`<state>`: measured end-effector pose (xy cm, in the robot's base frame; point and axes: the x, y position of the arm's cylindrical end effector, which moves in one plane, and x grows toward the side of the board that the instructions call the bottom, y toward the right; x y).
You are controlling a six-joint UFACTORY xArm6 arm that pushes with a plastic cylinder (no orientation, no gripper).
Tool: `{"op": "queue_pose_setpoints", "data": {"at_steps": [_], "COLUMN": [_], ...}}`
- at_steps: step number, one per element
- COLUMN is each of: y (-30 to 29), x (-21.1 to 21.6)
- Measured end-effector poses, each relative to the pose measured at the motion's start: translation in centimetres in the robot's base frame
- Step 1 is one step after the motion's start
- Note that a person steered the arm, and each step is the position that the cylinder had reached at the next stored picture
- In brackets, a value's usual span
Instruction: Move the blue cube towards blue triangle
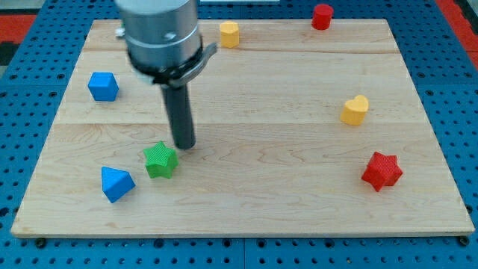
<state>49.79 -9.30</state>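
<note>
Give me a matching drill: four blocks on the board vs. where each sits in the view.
Things:
1. blue cube
2. blue triangle
3. red star
4. red cylinder

Places:
A. top edge, right of centre
B. lower left, left of the green star
C. upper left, left of my tip
D. lower right

Pairs: 1-C, 2-B, 3-D, 4-A

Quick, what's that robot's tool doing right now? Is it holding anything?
Tool: a plain rod, no jaws, so it holds nothing. My tip rests on the board just above-right of the green star, far from the blue cube.
</note>
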Motion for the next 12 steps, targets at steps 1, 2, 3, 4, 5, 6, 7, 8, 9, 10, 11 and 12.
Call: {"op": "queue_pose_setpoints", "data": {"at_steps": [1, 2, 3, 4, 5, 6, 7, 8, 9, 10, 11, 12], "y": [-1.5, -1.8, -2.5, -5.9, -12.1, -13.5, -14.6, -14.6, -14.6, -16.1, -19.6, -18.8], "x": [0.1, -2.4, -9.5, -15.9, -17.7, -15.1, -12.9, -10.1, -6.6, -4.5, -3.4, -2.1]}}
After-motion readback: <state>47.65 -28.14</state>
